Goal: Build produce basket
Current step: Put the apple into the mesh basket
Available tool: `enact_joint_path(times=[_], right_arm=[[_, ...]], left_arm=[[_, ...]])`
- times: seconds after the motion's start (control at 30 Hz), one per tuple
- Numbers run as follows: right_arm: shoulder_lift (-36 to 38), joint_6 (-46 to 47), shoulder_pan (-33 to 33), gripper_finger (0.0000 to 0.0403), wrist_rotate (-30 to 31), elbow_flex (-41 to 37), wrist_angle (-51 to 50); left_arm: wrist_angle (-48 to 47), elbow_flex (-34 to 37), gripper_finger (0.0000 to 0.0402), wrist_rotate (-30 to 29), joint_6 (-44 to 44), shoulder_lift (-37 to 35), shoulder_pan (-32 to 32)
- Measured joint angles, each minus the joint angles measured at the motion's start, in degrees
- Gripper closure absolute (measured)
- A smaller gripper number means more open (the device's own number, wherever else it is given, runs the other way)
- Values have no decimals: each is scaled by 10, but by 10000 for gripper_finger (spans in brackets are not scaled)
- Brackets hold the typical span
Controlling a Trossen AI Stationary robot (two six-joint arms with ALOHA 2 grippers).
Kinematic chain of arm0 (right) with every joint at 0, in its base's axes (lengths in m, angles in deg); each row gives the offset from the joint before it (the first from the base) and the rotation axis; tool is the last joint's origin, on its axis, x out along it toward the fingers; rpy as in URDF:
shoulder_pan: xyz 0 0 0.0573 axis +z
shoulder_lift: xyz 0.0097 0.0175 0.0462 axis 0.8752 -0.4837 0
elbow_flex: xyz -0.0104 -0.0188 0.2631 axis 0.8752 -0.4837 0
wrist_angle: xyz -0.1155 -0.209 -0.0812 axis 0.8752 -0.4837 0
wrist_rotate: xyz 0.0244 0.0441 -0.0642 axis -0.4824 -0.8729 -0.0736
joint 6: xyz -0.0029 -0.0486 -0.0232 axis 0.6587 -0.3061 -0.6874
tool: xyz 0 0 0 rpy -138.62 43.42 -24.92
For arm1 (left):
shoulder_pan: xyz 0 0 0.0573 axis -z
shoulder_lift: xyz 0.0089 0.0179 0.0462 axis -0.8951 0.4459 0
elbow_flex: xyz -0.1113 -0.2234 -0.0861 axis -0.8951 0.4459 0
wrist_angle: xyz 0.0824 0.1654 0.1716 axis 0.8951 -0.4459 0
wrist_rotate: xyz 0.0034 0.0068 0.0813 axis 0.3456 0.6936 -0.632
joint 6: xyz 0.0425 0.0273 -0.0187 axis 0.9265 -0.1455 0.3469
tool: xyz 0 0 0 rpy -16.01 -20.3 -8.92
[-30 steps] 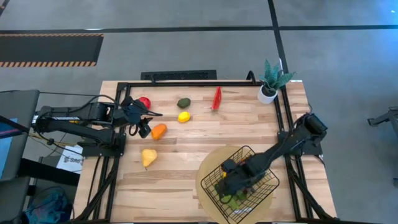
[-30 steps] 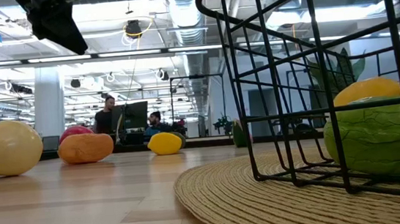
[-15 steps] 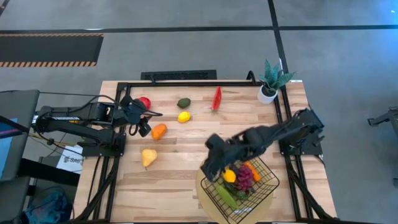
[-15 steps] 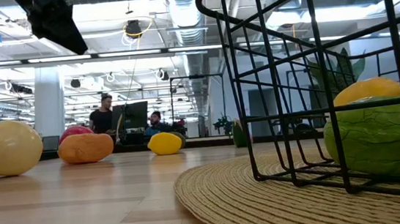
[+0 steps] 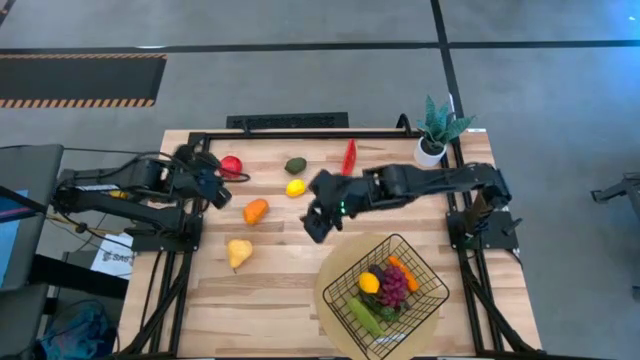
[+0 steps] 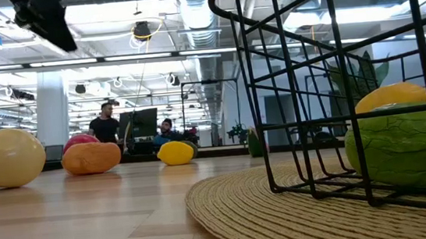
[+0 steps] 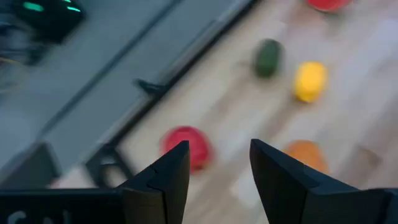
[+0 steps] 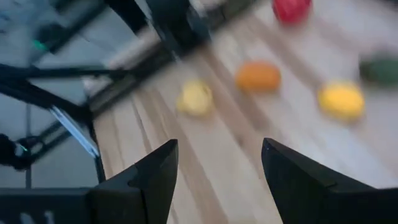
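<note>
High view: right gripper [image 5: 314, 224], jaws released and empty, hangs near the lemon [image 5: 296, 187]; left gripper [image 5: 212, 188], jaws parted and empty, is near the red apple, so the arms are well apart.

Part-filled basket [image 5: 392, 289]; loose produce [image 5: 256, 211].

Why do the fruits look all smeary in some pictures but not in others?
Both wrist views are smeared by motion blur: in the left wrist view the red apple and lemon have soft edges, and in the right wrist view the pear is a fuzzy blob. The high view is sharp, except for the right gripper. The low view is crisp, with bright ceiling lights behind the basket.
</note>
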State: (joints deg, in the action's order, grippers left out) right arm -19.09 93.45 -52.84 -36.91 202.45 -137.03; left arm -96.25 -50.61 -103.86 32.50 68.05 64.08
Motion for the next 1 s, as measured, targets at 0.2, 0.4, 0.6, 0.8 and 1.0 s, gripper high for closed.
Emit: enact_joint_path(times=[0.2, 0.4, 0.6, 0.8, 1.0], right_arm=[[24, -96, -32, 155, -6, 0, 45], [64, -128, -72, 155, 0, 0, 35], [113, -189, -110, 155, 75, 0, 25], [176, -231, -171, 155, 130, 0, -61], [234, -288, -253, 155, 148, 0, -124]], left_arm=[[-81, -78, 246, -36, -33, -1, -9], [-125, -55, 246, 38, -152, -18, -29], [-153, -13, 246, 38, -268, -23, -30], [-149, 40, 246, 70, -401, -10, -30], [-99, 99, 246, 151, -545, 2, -30]])
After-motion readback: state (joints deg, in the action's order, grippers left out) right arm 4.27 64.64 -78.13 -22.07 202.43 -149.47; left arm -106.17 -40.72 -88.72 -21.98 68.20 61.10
